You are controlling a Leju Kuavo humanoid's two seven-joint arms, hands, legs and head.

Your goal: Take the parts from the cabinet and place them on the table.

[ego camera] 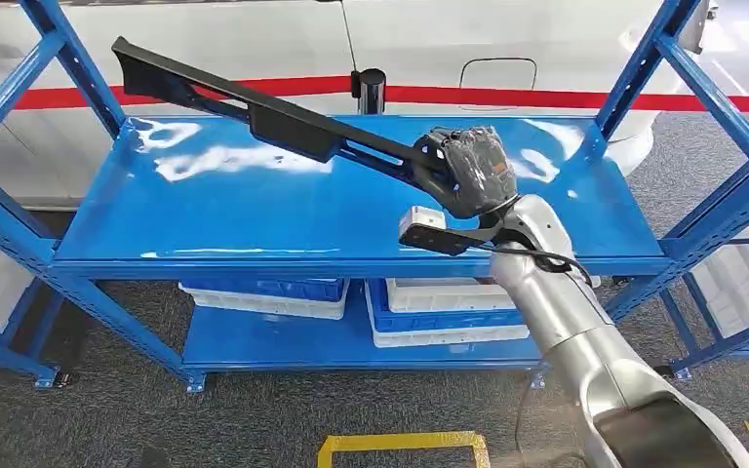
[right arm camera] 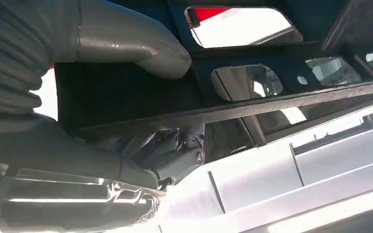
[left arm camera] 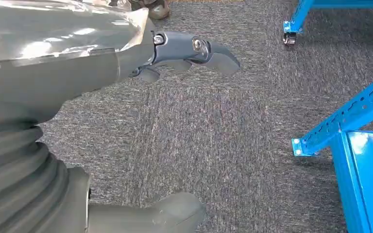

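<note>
Long black plastic part gripped by right hand.

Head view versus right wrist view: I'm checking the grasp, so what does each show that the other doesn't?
Head view alone: the whole long black part raised over the blue shelf, with bins beneath. Right wrist view alone: the thumb pressed on the part's face, dark fingers under its edge, and its window cutouts. Both: the right hand holding the part.
</note>
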